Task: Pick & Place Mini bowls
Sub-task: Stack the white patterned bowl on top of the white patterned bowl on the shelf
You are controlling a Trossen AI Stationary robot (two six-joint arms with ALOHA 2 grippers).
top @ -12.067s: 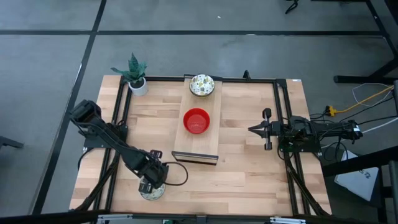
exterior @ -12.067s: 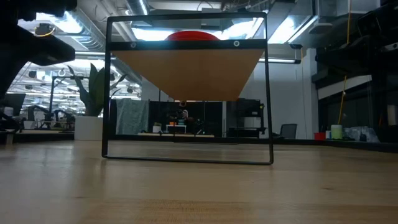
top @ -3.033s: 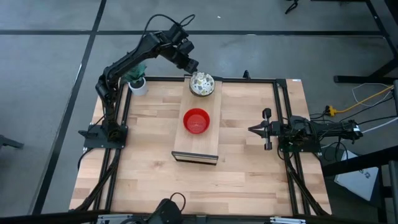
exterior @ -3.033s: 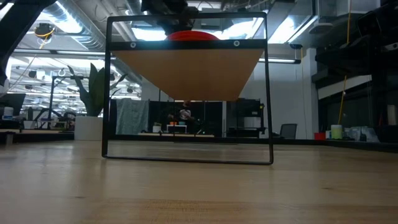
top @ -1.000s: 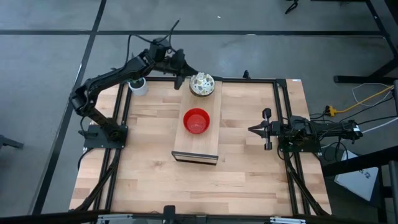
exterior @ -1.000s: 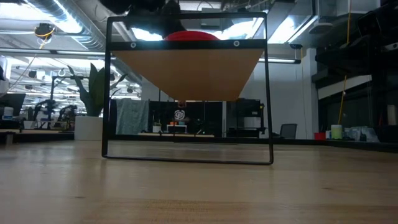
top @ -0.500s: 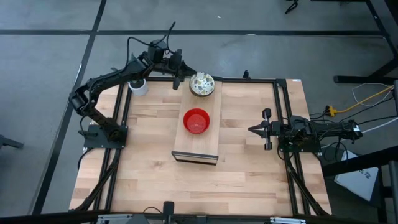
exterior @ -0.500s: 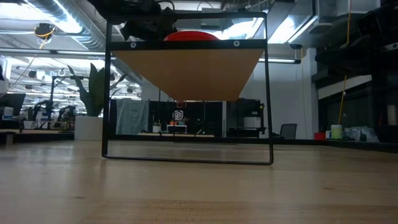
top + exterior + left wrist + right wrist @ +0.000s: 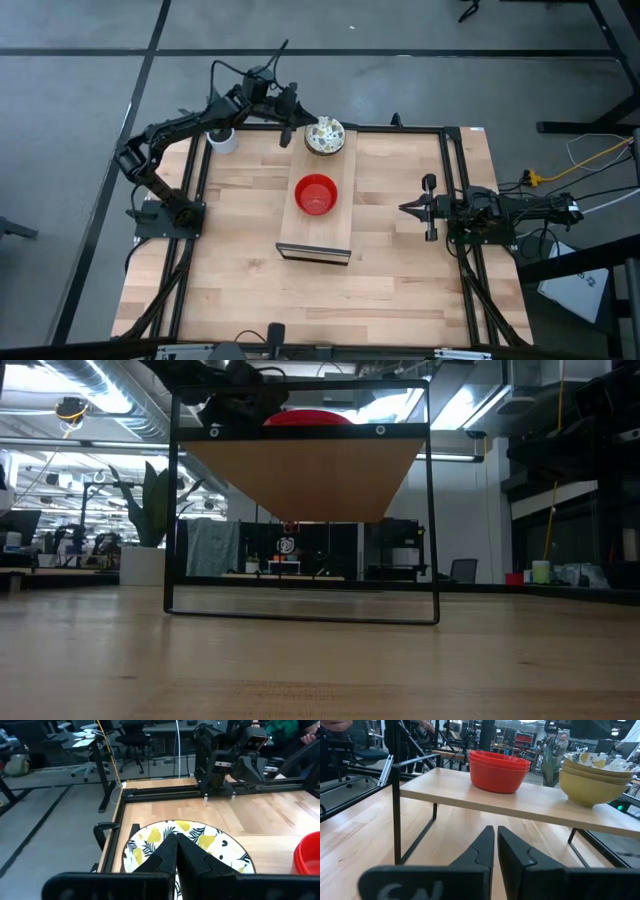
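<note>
With both stacks, red bowls (image 9: 499,769) and patterned bowls (image 9: 325,136), on the shelf (image 9: 314,238), placing appears complete; left end effector (image 9: 287,131) closed, empty.

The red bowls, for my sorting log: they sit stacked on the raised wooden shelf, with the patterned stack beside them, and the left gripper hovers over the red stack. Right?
Not quite. The left gripper hovers by the patterned bowls, not the red bowls; the high view and left wrist view show it. Both stacks do sit on the raised shelf.
</note>
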